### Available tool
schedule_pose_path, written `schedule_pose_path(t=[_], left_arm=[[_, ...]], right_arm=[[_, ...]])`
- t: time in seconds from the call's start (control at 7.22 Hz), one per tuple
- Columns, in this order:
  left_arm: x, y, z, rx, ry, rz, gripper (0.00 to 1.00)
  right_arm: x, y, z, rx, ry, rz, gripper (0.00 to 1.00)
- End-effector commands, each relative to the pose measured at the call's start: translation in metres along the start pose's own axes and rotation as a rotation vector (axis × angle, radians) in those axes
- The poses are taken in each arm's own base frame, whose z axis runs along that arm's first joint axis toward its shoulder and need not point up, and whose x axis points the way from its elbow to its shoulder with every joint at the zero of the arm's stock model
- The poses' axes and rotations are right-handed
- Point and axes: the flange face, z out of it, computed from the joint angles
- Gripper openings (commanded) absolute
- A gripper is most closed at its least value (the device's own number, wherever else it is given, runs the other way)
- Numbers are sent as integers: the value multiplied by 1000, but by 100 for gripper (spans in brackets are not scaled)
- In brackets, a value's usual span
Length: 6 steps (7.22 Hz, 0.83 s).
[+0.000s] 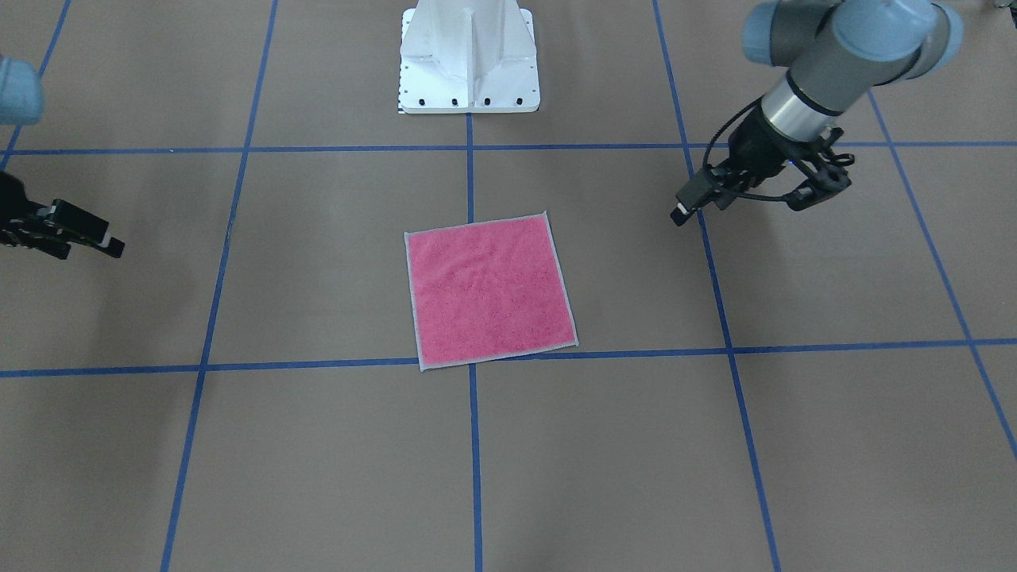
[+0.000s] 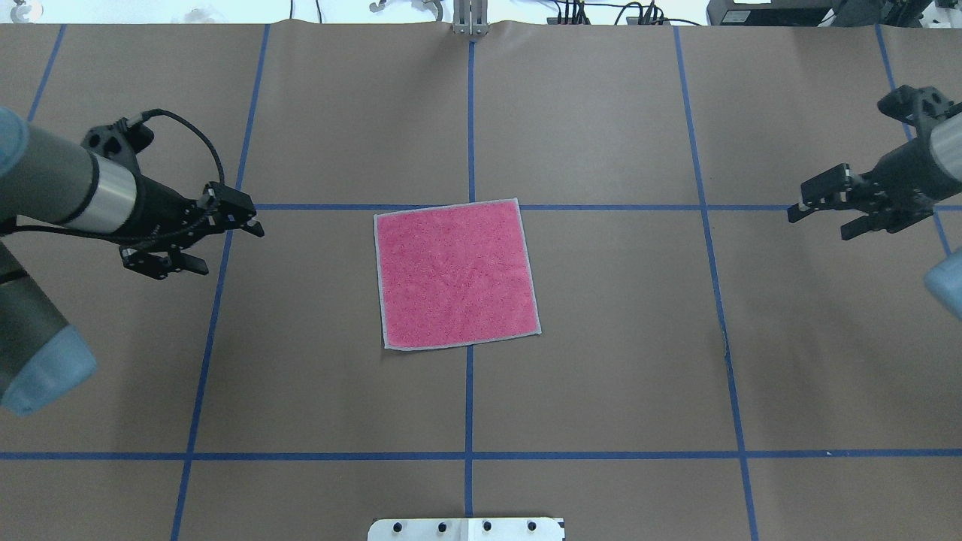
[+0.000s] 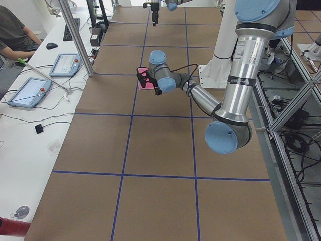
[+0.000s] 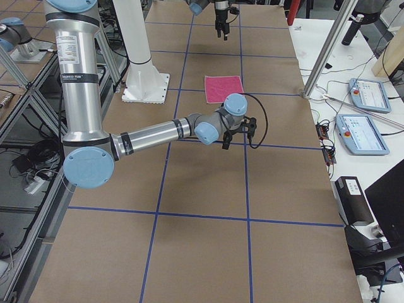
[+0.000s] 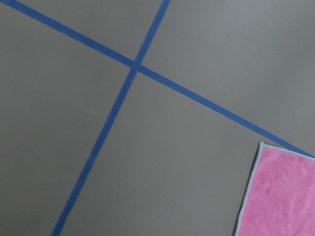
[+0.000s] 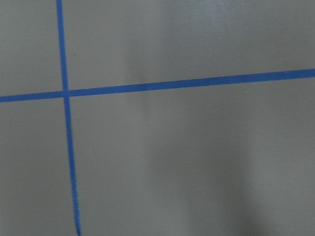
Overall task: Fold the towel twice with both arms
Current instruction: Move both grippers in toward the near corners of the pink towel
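Note:
The towel (image 2: 456, 273) lies flat and unfolded at the table's middle, pink face up, with a light grey border; it also shows as the towel (image 1: 489, 291) and the towel (image 4: 223, 88). My left gripper (image 2: 231, 249) hovers open to the towel's left, a gap away from it, holding nothing. In the front-facing view that left gripper (image 1: 739, 208) is at the upper right. My right gripper (image 2: 819, 225) stands open and empty far to the towel's right. One towel corner (image 5: 280, 196) shows in the left wrist view. The right wrist view holds only table and tape.
Blue tape lines (image 2: 470, 455) grid the brown table. The white bolted pedestal (image 1: 469, 56) stands at the robot's side. Beyond the far edge, a person (image 3: 15, 35) sits at a desk with tablets (image 3: 30, 90), beside a metal post (image 3: 75, 35).

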Motion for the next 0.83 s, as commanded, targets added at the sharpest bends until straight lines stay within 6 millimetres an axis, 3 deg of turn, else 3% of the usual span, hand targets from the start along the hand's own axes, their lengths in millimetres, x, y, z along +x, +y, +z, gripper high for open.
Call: schedule_pose_path(t=[0.0, 0.14, 0.28, 0.69], left_arm=[[30, 64, 34, 12, 26, -68, 100], [31, 93, 57, 82, 33, -69, 100], [30, 129, 81, 73, 19, -35, 100], [35, 135, 83, 64, 19, -39, 100]], right_arm=[[-82, 33, 48, 26, -5, 78, 100], [-107, 38, 50, 20, -31, 134, 100], [-132, 57, 61, 38, -38, 147, 100], [-234, 120, 122, 128, -80, 245, 99]])
